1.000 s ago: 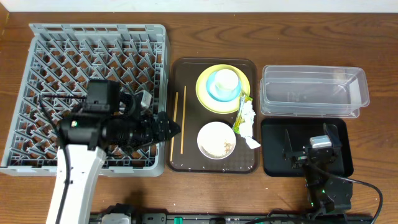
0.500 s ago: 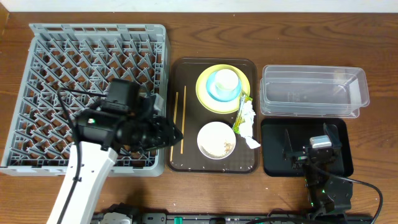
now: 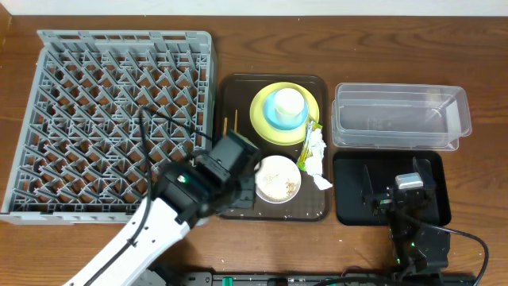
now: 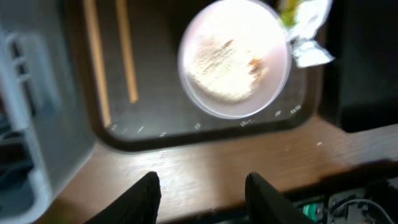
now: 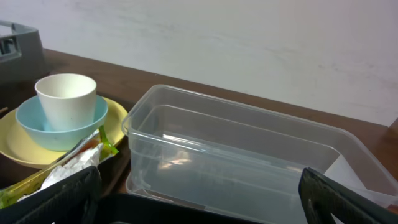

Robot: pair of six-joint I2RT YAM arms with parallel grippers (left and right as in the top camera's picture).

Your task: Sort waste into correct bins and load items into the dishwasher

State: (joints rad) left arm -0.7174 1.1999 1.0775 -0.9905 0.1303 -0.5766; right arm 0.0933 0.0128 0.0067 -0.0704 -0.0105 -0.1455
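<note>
My left gripper (image 4: 202, 196) hangs above the front edge of the brown serving tray (image 3: 238, 87), its jaws apart with only bare wood between them. Just beyond it is the white bowl (image 4: 233, 59) holding rice-like grains (image 3: 278, 183). The chopsticks (image 4: 127, 50) lie to the bowl's left, partly hidden under my arm from overhead. A white cup (image 3: 288, 102) sits in the blue bowl (image 3: 270, 117) on the yellow plate (image 3: 260, 127). The green-and-yellow wrapper (image 3: 310, 137) and white tissue (image 3: 318, 155) lie beside them. My right gripper (image 5: 205, 199) rests wide open over the black tray (image 3: 349, 202).
The grey dish rack (image 3: 111, 95) fills the table's left side and holds nothing. The clear tub (image 3: 401, 117) stands at the right behind the black tray, close in front of my right gripper. A narrow strip of bare wood (image 3: 270, 230) runs along the table's front.
My left arm has swung right, from over the dish rack to the brown tray's front beside the white bowl, and its jaws have narrowed. The right arm is still.
</note>
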